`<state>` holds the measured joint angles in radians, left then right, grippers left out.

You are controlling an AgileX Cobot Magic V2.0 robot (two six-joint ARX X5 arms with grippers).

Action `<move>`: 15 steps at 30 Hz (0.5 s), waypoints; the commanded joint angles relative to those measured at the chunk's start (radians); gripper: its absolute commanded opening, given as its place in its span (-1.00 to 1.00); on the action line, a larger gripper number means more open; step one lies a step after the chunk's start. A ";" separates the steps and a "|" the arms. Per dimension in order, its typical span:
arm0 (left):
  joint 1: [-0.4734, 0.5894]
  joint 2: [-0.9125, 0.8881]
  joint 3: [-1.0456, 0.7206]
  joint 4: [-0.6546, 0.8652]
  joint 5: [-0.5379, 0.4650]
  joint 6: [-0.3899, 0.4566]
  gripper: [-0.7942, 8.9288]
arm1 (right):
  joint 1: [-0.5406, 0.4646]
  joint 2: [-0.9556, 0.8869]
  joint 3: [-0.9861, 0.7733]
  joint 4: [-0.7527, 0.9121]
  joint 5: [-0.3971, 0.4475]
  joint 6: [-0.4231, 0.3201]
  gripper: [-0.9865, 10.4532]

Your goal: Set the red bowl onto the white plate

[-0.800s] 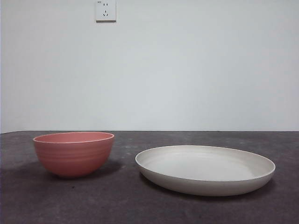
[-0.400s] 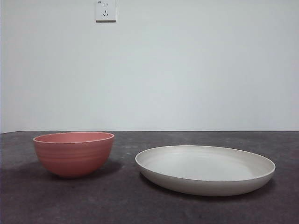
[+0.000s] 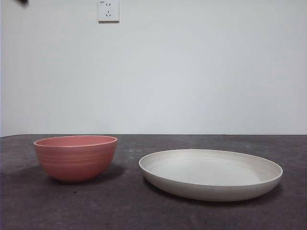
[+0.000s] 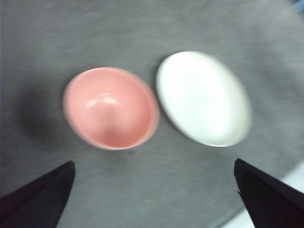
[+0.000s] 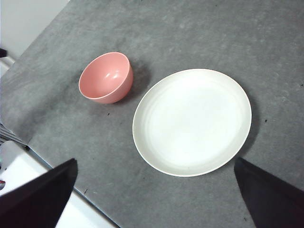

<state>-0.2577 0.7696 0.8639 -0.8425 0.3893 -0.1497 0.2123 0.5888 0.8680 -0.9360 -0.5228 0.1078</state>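
The red bowl (image 3: pixel 76 157) stands upright and empty on the dark table, left of the white plate (image 3: pixel 211 173); the two are apart. The left wrist view shows the bowl (image 4: pixel 110 108) and the plate (image 4: pixel 204 97) from above, blurred. My left gripper (image 4: pixel 153 163) is open, high above the table and nearer the bowl. The right wrist view shows the bowl (image 5: pixel 105 77) and the plate (image 5: pixel 192 121) from high up. My right gripper (image 5: pixel 155 161) is open and empty, high over the plate's side. A black tip (image 3: pixel 21 2) of an arm shows at the front view's top left corner.
The dark grey table (image 3: pixel 124 206) runs back to a white wall with a socket (image 3: pixel 108 10). The table's edge and a pale floor (image 5: pixel 33 175) show in the right wrist view.
A black arm tip has come into the front view's top left corner. The bowl and the plate have not moved.
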 commanded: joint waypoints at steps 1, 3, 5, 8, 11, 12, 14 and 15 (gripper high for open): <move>-0.003 0.071 0.019 0.015 -0.066 0.017 0.58 | 0.003 0.004 0.019 0.014 -0.003 -0.007 0.14; -0.003 0.127 0.019 0.035 -0.108 0.017 0.57 | 0.003 0.004 0.019 0.015 -0.003 -0.007 0.14; -0.003 0.188 0.019 0.070 -0.138 0.018 0.57 | 0.003 0.004 0.019 0.015 -0.003 -0.007 0.14; -0.003 0.276 0.019 0.130 -0.140 0.018 0.57 | 0.003 0.004 0.019 0.015 -0.003 -0.007 0.14; -0.003 0.369 0.019 0.208 -0.140 0.017 0.57 | 0.003 0.004 0.019 0.015 -0.003 -0.007 0.14; -0.003 0.396 0.019 0.231 -0.139 0.016 0.57 | 0.003 0.004 0.019 0.015 -0.003 -0.007 0.14; -0.005 0.459 0.020 0.264 -0.139 0.006 0.57 | 0.003 0.004 0.019 0.015 -0.003 -0.007 0.14; -0.005 0.486 0.021 0.270 -0.139 0.006 0.57 | 0.003 0.004 0.019 0.015 -0.003 -0.007 0.14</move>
<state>-0.2577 1.2263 0.8661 -0.5789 0.2558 -0.1448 0.2123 0.5888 0.8680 -0.9310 -0.5232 0.1081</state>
